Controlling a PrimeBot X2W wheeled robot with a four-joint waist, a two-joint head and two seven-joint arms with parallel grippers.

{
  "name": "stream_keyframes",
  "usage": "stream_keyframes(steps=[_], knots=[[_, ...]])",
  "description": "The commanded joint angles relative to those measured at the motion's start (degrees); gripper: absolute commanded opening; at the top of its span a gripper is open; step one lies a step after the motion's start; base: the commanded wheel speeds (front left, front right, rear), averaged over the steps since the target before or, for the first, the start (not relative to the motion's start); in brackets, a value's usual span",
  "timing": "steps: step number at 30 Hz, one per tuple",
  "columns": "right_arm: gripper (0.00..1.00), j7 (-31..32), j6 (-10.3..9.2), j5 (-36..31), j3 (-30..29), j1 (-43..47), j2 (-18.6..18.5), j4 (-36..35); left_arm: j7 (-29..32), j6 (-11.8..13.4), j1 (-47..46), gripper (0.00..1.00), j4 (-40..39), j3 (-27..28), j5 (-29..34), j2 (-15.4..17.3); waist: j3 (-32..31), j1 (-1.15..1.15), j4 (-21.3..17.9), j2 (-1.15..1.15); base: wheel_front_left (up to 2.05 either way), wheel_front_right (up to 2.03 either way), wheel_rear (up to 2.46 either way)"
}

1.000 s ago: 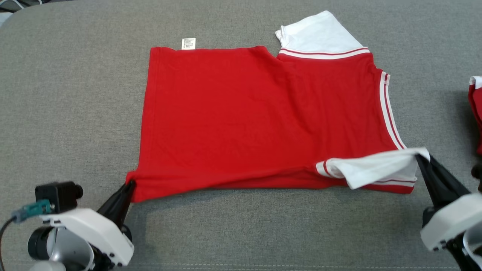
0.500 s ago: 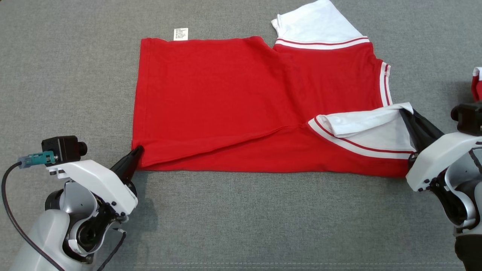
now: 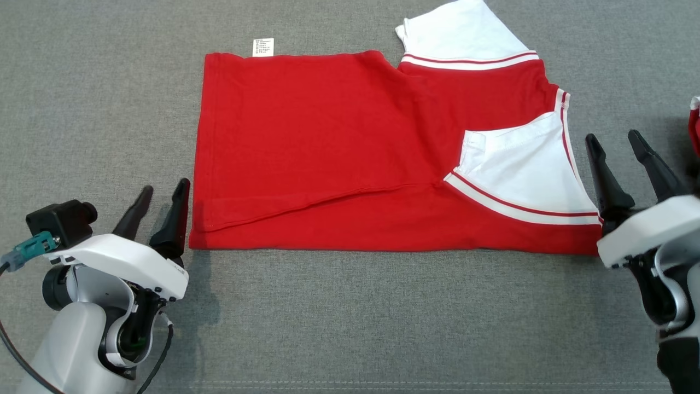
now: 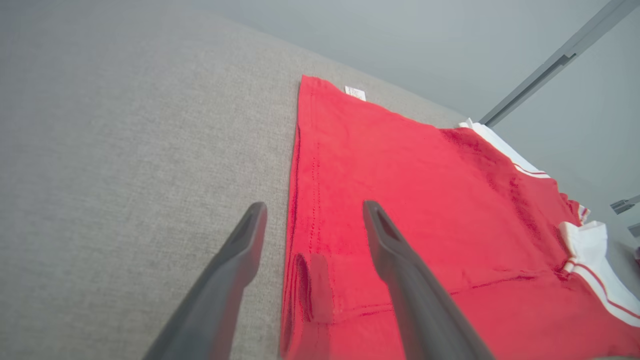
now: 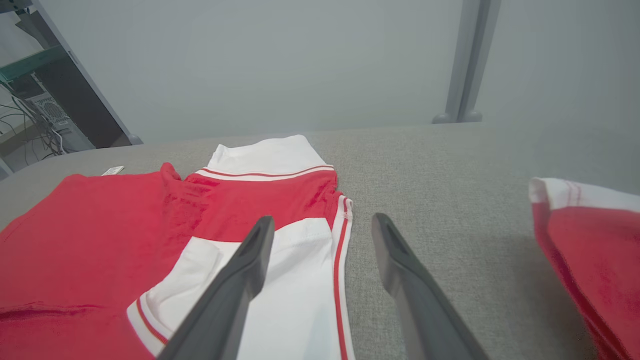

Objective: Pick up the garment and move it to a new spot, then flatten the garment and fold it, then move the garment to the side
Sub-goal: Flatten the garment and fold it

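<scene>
Two open pairs of jaws flank the red shirt (image 3: 328, 148), which lies spread flat in the middle of the grey desk (image 3: 350, 317). The left gripper (image 3: 166, 185) sits just beside the shirt's near left corner and the right gripper (image 3: 612, 134) just beside its right end, and neither holds any cloth. The layout reads as a first lengthwise fold: a near strip of the body lies doubled over along the front, the near sleeve (image 3: 519, 169) rests white side up on the red chest, and each gripper stands at one end of that strip. The far sleeve (image 3: 465, 33) sticks out past the far edge, along from a small label (image 3: 263, 47), so the far side looks not yet folded in. The front edge runs fairly straight, though the edge of the folded flap slants a little across the body. Bare desk lies wide open in front and to the left. Room is tighter to the right, where another red piece of clothing (image 3: 695, 126) sits near the right gripper's outer finger.
</scene>
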Motion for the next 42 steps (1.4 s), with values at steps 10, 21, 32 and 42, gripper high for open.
stream_keyframes(steps=[10, 21, 32, 42], knots=[[1.00, -10.49, -0.17, -6.45, -1.74, 11.31, 4.68, -4.42, -13.44, 7.91, 5.80, 1.00, -5.24, 0.70, 12.31, 1.39, -1.27, 0.00, -0.73, 0.00, 0.00, 0.00, 0.00], [1.00, -12.49, -0.17, -8.49, -4.62, 18.03, 8.79, -4.96, -10.83, 9.07, 12.73, 1.00, -6.19, -1.04, 12.06, 1.93, -4.56, 0.00, -2.78, 0.00, 0.00, 0.00, 0.00], [1.00, -11.56, -0.17, -7.53, -2.10, 11.44, 8.24, 2.64, -5.48, 5.55, 8.80, 1.00, 0.11, -1.09, 7.81, 3.05, -3.52, 0.00, -4.25, 0.00, 0.00, 0.00, 0.00], [1.00, -11.01, -0.17, -6.14, 1.71, 5.41, 7.78, 11.41, -4.12, 2.39, 4.67, 1.00, 5.23, -1.76, 4.83, 1.32, -1.83, 0.00, -4.36, 0.00, 0.00, 0.00, 0.00]])
